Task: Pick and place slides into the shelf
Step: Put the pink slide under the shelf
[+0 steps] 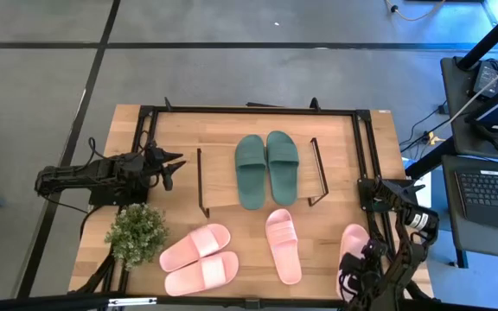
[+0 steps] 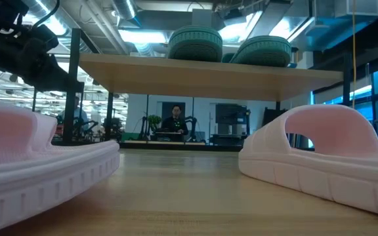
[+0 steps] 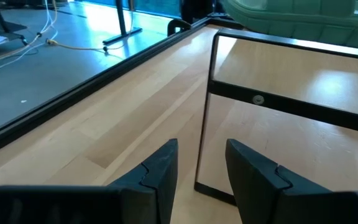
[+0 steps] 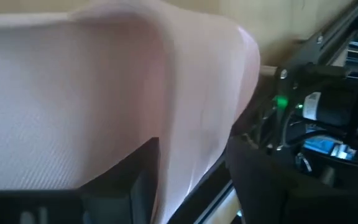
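Two dark green slides (image 1: 266, 168) lie side by side on the plank top of the shelf (image 1: 221, 177) at the table's middle; the low view shows them from below the plank (image 2: 209, 75). Two pink slides (image 1: 201, 259) lie near the front left, and one (image 1: 284, 244) at front centre. One more pink slide (image 1: 353, 246) lies at the front right. My right gripper (image 4: 194, 149) is open, slanting down over this slide (image 4: 104, 81), with one finger on each side of its raised pink edge. My left gripper (image 3: 201, 149) is open and holds nothing, left of the shelf's wire leg (image 3: 207, 112). My right gripper has its two fingers (image 4: 135, 180) on either side of the pink slide's raised edge (image 4: 197, 112), coming from above at a slant. Whether the fingers touch the foam, I cannot tell. The slide lies on the table.
A small potted plant (image 1: 137, 231) stands at the front left, just in front of my left arm. A black frame (image 1: 366, 147) runs round the table's edge. A laptop desk (image 1: 491, 190) stands to the right of the table. A person (image 2: 176, 121) sits far behind the table.
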Robot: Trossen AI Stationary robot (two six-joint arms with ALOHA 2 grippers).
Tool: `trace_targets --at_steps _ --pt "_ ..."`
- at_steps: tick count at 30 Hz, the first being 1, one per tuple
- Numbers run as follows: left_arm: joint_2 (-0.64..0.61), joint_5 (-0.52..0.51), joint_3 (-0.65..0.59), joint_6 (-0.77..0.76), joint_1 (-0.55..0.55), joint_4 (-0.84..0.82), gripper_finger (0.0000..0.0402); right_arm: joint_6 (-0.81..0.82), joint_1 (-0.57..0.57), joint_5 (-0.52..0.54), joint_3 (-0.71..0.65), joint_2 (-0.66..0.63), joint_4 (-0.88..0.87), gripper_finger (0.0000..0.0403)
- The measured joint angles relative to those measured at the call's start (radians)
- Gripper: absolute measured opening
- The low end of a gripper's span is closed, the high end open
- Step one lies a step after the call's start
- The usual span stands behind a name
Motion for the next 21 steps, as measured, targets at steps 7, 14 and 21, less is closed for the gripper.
trace_targets --at_steps 7,14,21 --pt "0.0 0.0 0.0 0.0 0.0 0.0 0.0127 -0.024 -0.003 0.005 -0.031 0.0 0.001 0.0169" --pt "0.0 0.0 0.0 0.0 0.0 0.0 0.0127 -0.03 -0.004 0.008 -0.031 0.0 -0.001 0.0046" --pt "0.0 0.0 0.0 0.0 0.0 0.0 0.0127 -0.025 -0.004 0.009 -0.031 -0.003 0.0 0.0016"
